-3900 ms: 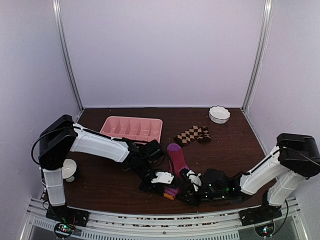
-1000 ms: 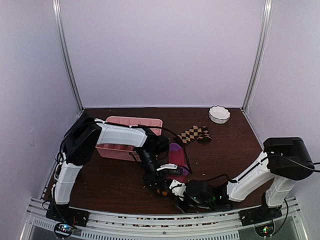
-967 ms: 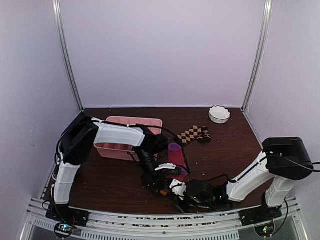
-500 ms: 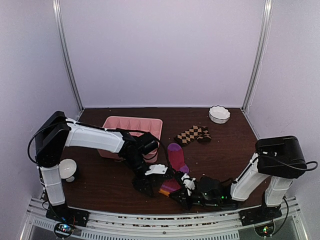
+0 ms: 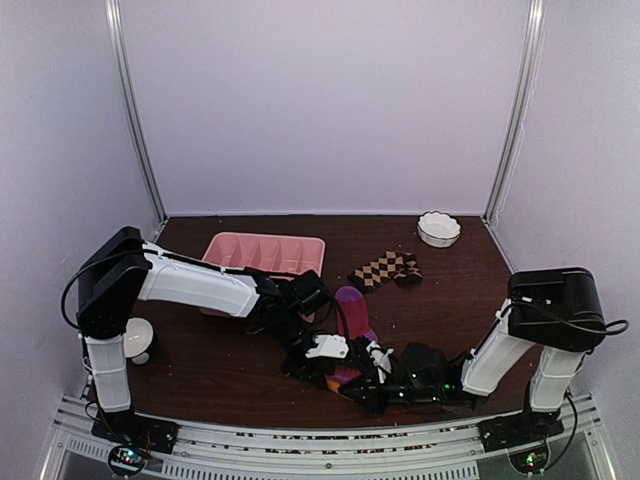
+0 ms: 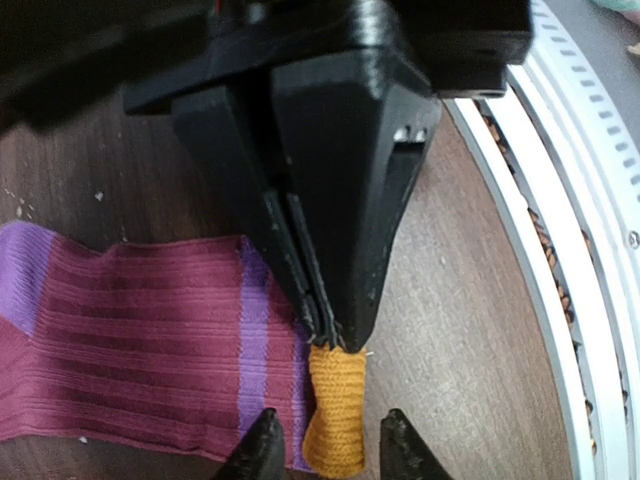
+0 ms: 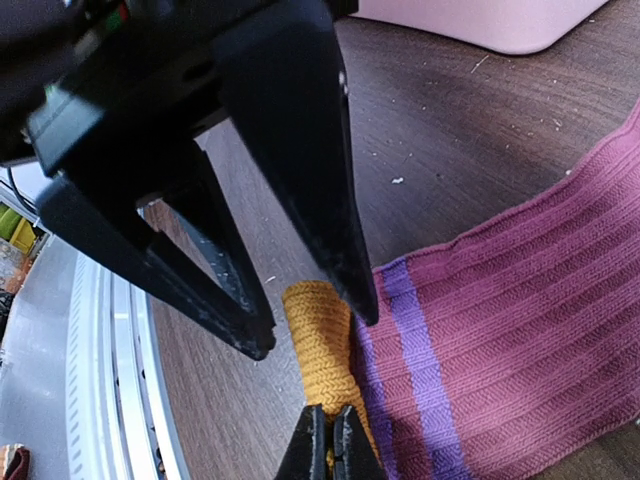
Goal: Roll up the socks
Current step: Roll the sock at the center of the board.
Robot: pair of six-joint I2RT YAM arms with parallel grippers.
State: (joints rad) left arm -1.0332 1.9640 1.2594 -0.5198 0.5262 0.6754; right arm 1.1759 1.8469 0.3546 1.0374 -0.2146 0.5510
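Observation:
The magenta-pink sock (image 5: 352, 308) lies flat on the dark table, and its orange cuff (image 6: 335, 410) is curled into a small roll at the near end. My right gripper (image 7: 327, 440) is shut on one end of that orange roll (image 7: 315, 335). My left gripper (image 6: 330, 445) faces it from the other side. Its jaws stand open astride the roll, with a gap on each side. From above, the two grippers (image 5: 325, 362) (image 5: 358, 378) meet over the cuff near the front edge. The checkered sock (image 5: 388, 268) lies bunched further back, apart from both arms.
A pink divided tray (image 5: 265, 255) sits behind the left arm. A white bowl (image 5: 438, 228) stands at the back right, and a small white cup (image 5: 138, 340) is by the left arm's base. The metal rail (image 6: 560, 300) runs just beyond the cuff.
My left gripper has shifted right to the orange cuff and its jaws have narrowed round the roll. The right gripper has stayed shut on the cuff.

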